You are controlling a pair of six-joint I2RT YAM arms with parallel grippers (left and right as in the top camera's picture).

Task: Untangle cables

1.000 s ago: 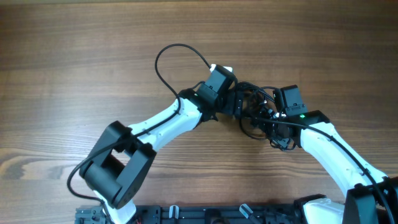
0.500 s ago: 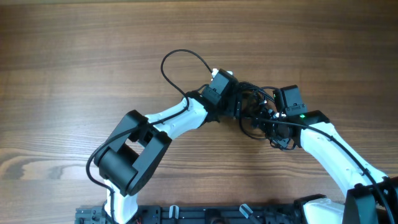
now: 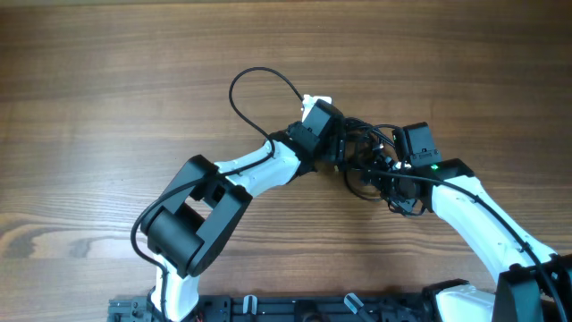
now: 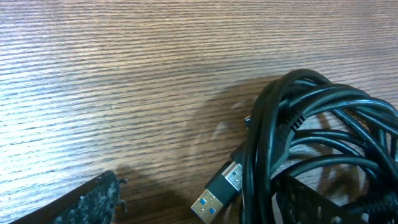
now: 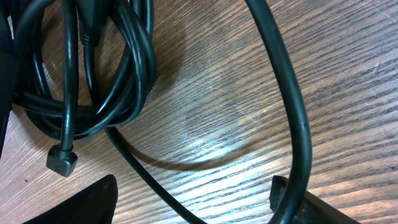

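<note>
The black cables (image 3: 365,136) lie in a knot at mid-table, and the left arm's own cable makes a wide loop (image 3: 259,70) to the far left of it. My left gripper (image 3: 343,146) is at the knot's left side, open. In the left wrist view a USB plug (image 4: 217,194) lies between its fingers (image 4: 93,202) and the bundle (image 4: 292,118) runs over the right one. My right gripper (image 3: 382,172) stands open at the knot's right. A thin strand (image 5: 155,183) crosses between its fingers (image 5: 81,202), and a thicker strand (image 5: 292,124) passes its right finger. An angled plug tip (image 5: 62,160) pokes out of the coil (image 5: 106,81).
Bare wooden tabletop (image 3: 107,107) spreads to the left, far side and right of the knot. The left arm's elbow (image 3: 188,228) sits low at the near left, and the arm bases line the table's near edge (image 3: 295,309).
The left arm's elbow has swung right and up toward the knot, and its jaws narrowed a little. The far loop shifted slightly right. The right arm has not moved.
</note>
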